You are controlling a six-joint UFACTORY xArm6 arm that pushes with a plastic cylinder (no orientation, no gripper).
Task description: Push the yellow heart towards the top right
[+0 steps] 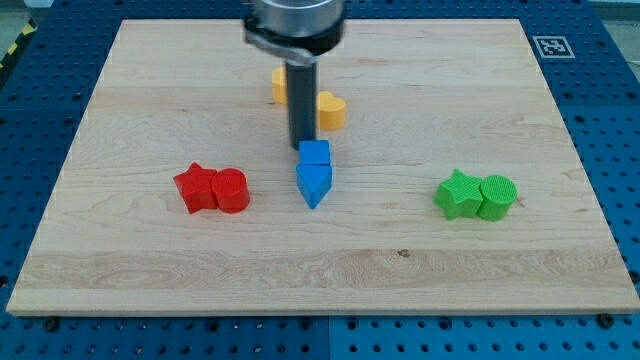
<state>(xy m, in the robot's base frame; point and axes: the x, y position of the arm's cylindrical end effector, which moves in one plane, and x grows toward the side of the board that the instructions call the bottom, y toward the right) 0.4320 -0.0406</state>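
The yellow heart (332, 110) lies on the wooden board (150, 90) just above the middle, partly behind my rod. A second yellow block (279, 86) lies to its upper left, also partly hidden by the rod; I cannot make out its shape. My tip (302, 148) stands just below and left of the heart, close to its lower left edge. It is right above the blue cube (315, 153). A blue pointed block (314, 182) touches the cube from below.
A red star (196, 187) and a red cylinder (231, 190) touch each other at the view's left. A green star (457, 194) and a green cylinder (496, 196) touch at the view's right. A marker tag (553, 45) lies off the board at the top right.
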